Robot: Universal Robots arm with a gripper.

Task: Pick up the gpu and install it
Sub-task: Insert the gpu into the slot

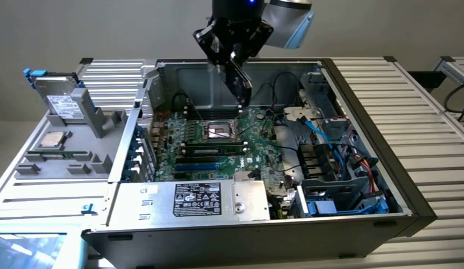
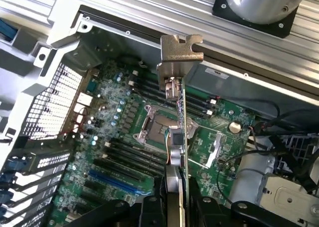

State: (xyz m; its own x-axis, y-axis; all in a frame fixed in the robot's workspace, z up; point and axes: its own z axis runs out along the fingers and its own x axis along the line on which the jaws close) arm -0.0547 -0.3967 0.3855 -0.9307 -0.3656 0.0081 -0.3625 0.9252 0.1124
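Gripper state: my gripper (image 2: 175,207) was clamped on the gpu (image 2: 181,132), one jaw on each flat face, near one end of the card.
Gpu position: the gpu (image 1: 240,84) hung from my gripper (image 1: 233,56) above the open case (image 1: 411,185), over the motherboard (image 1: 217,140) and close to the CPU socket (image 2: 152,127). It looked clear of everything beneath it.
Orientation: the card was edge-on in the wrist view, with the bracket (image 2: 178,55) at the end away from my gripper. It was steeply tilted in the exterior view.
Slots: the long slots, one of them blue (image 2: 117,179), lay beside the socket. I saw no card seated in them.
Weight: I judged it light for its size. It was held by one end, so it could pivot in my jaws.
Stiffness: I judged the board and bracket rigid. Neither would sag, though the board would not tolerate bending.
Fragility: I judged it high. The small parts on the green face and the contact edge could be damaged by a knock.
Slip: I judged the risk moderate, since the smooth cover offered little friction.
Grasp point: I judged the flat faces the right hold, kept away from the contact edge and the bracket.
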